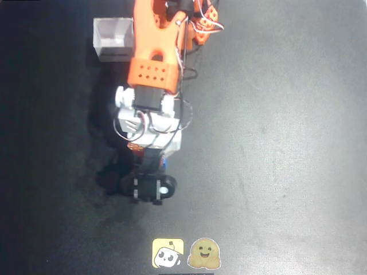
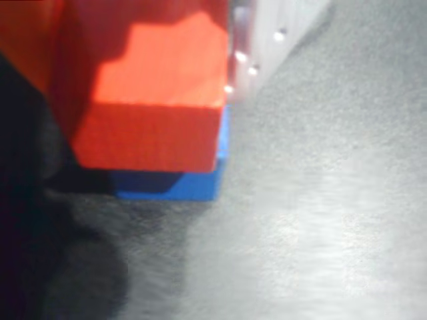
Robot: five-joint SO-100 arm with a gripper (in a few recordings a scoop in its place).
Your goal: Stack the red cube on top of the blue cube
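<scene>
Red cube (image 2: 153, 113) clamped in the claw (image 2: 143, 87), sitting over the blue cube (image 2: 193, 180) on the counter (image 2: 320, 220), offset to the left in the wrist view. Could tip off on release from that overhang.

The small matte bright blue cube (image 2: 193, 180) is mostly hidden under the small matte red-orange cube (image 2: 157, 100) in the wrist view, which is blurry. From overhead, the arm covers nearly all of it. The end effector is closed on the red-orange cube. The picture's top edge cuts off the white open box (image 1: 113, 39).
</scene>
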